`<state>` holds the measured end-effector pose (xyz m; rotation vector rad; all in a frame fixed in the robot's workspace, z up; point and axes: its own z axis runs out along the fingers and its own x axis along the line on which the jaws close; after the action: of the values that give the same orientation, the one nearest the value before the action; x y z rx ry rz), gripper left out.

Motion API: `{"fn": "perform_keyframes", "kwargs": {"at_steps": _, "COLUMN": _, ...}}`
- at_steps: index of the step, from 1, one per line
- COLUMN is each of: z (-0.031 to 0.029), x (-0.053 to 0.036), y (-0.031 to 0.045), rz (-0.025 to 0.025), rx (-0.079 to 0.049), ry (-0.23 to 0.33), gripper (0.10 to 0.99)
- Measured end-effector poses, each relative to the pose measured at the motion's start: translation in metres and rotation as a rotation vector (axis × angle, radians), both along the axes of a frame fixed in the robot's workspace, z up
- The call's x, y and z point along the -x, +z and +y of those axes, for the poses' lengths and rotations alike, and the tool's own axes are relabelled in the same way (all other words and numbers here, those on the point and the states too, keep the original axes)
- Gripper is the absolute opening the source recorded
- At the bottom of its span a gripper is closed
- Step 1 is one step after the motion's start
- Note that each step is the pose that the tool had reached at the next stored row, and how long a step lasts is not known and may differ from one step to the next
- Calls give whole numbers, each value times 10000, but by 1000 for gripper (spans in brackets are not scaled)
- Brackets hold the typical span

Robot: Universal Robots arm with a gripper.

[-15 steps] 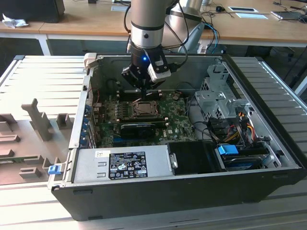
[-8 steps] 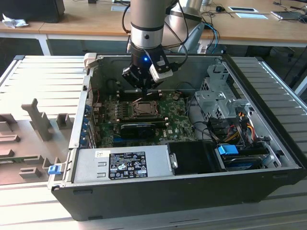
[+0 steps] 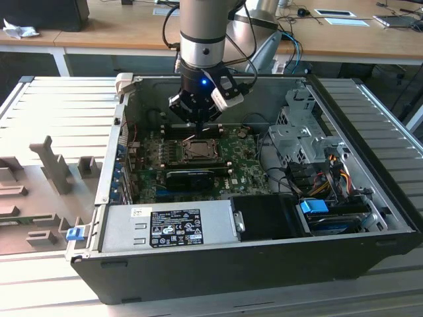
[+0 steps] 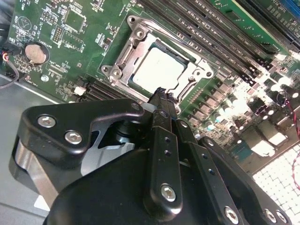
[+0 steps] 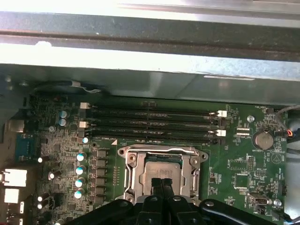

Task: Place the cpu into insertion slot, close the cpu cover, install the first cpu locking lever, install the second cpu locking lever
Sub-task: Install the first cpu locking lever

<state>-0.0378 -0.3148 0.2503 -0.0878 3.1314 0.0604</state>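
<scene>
A: Where is the cpu (image 4: pixel 157 70) found?

B: It is seated in the insertion slot (image 5: pixel 161 171), mid-motherboard (image 4: pixel 70 28), the cpu cover (image 4: pixel 131 44) closed. The claw (image 4: pixel 161 96) is pressed together, nothing held.

A: Handling?

B: Light, stiff, fragile; edges are judged safest.

The exterior view looks down from high and well back into the open computer case (image 3: pixel 218 264). Both wrist views ride close above the motherboard (image 5: pixel 234 164), sharing the insertion slot (image 4: pixel 140 47) beyond the hand (image 5: pixel 162 187).
</scene>
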Motion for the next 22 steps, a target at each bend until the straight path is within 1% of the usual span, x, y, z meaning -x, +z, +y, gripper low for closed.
{"fn": "perform_keyframes", "kwargs": {"at_steps": 13, "z": 0, "x": 0, "y": 0, "rz": 0, "rx": 0, "ry": 211, "gripper": 106}}
{"fn": "perform_keyframes", "kwargs": {"at_steps": 22, "z": 0, "x": 0, "y": 0, "rz": 0, "rx": 0, "ry": 460, "gripper": 106}}
